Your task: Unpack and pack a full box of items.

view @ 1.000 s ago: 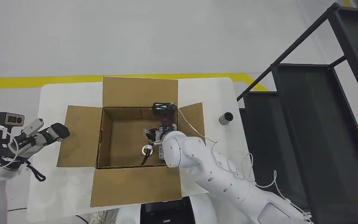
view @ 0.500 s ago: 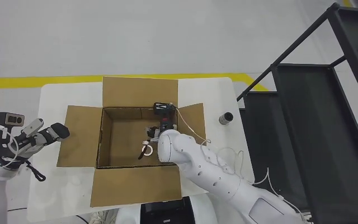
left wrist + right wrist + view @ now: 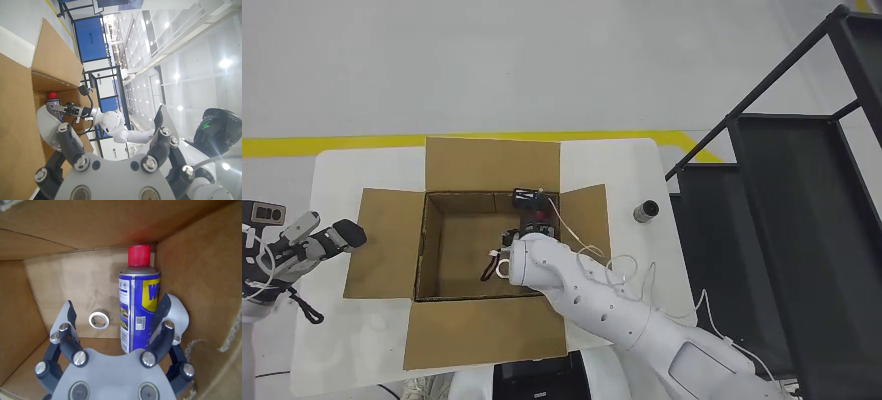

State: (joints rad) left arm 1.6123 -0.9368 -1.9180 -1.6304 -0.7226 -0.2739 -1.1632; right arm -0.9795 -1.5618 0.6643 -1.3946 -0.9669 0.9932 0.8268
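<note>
**Spray can on the box floor, right jaws spread over it**

The spray can (image 3: 140, 306), blue with a red cap, lies on its side on the floor of the open cardboard box (image 3: 452, 205). It rests close along one side wall, with its cap toward a corner. Near it on the box floor lies a small metal ring (image 3: 99, 320), flat and apart from the can.

The right gripper (image 3: 117, 303) is down inside the box, over the can's bottom end. Its jaws are spread wide and grip nothing. One finger (image 3: 166, 308) is above the can's wall-side edge, very close to the can, though I cannot tell whether it touches. The other finger is well off on the far side of the ring. The left wrist view shows this gripper (image 3: 58, 108) pointing down at the can (image 3: 53, 106).

The box has all four flaps folded out and stands on the white tabletop (image 3: 342, 170).

The left gripper (image 3: 342, 237) is at the tabletop's left edge, just beside the box's left flap. Its jaws (image 3: 102, 115) are wide apart and empty.

On the tabletop right of the box, apart from the right flap, is a small metal cylinder (image 3: 646, 211). A yellow line (image 3: 342, 147) runs along the floor beyond the tabletop. A dark metal frame (image 3: 782, 200) stands at the right.
</note>
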